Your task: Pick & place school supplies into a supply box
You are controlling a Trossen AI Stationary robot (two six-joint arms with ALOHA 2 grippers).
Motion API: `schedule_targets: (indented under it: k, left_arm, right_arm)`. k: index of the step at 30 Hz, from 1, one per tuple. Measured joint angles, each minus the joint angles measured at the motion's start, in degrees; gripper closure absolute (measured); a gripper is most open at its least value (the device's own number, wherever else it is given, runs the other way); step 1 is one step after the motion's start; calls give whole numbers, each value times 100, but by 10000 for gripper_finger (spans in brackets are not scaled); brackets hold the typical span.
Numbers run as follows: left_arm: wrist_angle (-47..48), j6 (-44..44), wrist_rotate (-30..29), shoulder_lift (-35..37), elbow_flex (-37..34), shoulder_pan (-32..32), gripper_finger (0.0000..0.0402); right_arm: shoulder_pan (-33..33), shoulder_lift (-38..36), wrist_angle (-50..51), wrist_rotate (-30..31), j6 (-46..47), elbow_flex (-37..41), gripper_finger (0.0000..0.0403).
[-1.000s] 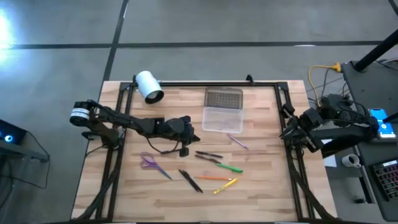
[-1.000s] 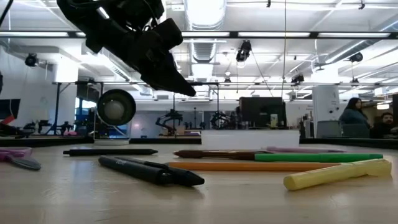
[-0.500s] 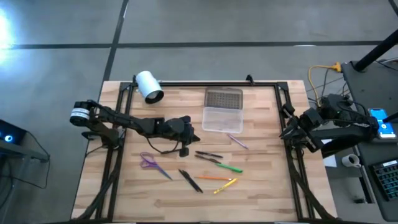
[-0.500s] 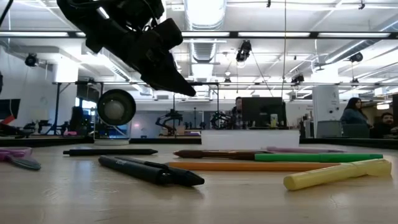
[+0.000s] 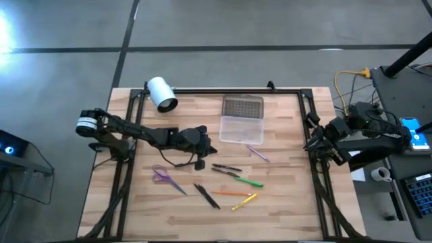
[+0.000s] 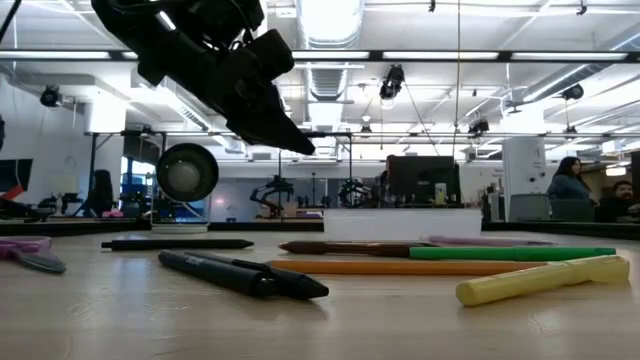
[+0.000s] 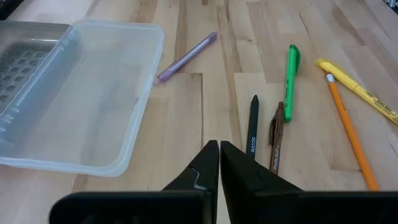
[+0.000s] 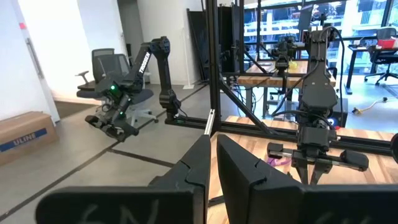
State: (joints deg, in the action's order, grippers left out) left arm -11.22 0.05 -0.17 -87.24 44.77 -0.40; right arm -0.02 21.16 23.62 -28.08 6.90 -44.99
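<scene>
While nothing is sitting inside the supply box (image 5: 241, 128) yet, the job is looking barely begun: the clear tray is lying open and bare in the left wrist view, its grey lid folded back on the far side.

Over the middle of the table (image 5: 283, 202), the left gripper (image 5: 200, 150) is hanging above the wood with its fingers pinched together and nothing between them. Just ahead of its tips, the black pen (image 7: 252, 125) and the brown pencil (image 7: 276, 135) are lying side by side, with the green pen (image 7: 291, 73) a little farther on and the orange pencil (image 7: 348, 128) and yellow marker (image 7: 357, 89) beyond that. The purple pencil (image 7: 186, 56) is resting just beside the box's near corner, off to the claw's box side. A second black pen (image 5: 206, 196) and the purple-handled scissors (image 5: 163, 176) are waiting on the claw's other side, nearer the front edge.

At the table's right edge, the right gripper (image 8: 210, 163) is parked, nearly closed and empty.

By my reckoning, every piece is still to be carried over; the nearest pen seems the likely first pick, and the claw would need to spread before dropping.
</scene>
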Motion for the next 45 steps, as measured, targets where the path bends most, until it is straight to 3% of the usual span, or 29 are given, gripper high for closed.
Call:
schedule_targets:
  k: [7, 16, 22, 26, 32, 39, 45]
  left_arm:
    - [-2, 0, 1, 0, 0, -1, 401]
    - [-2, -1, -1, -1, -2, 0, 402]
    - [-7, 2, -2, 2, 1, -2, 401]
    - [-191, 231, -1, -21, -2, 4, 401]
    - [-1178, -1280, 12, -10, -2, -46, 402]
    - [-2030, -2170, -28, 234, 303, 236, 401]
    - [-1970, -2348, -14, 416, 1005, 459, 401]
  right_arm:
    - [1, -1, -80, 45, -1, 0, 380]
    - [-1, 401, -1725, 1542, 1838, 0, 380]
    - [1, 658, -1850, 1686, 1971, 0, 380]
    - [-1, 928, -1853, 2240, 2087, 0, 380]
    - [-1, 1368, -2125, 3124, 2762, 0, 380]
    - [-16, 1844, -2505, 3187, 2841, 0, 380]
    - [-89, 1904, -2508, 4009, 2626, 0, 380]
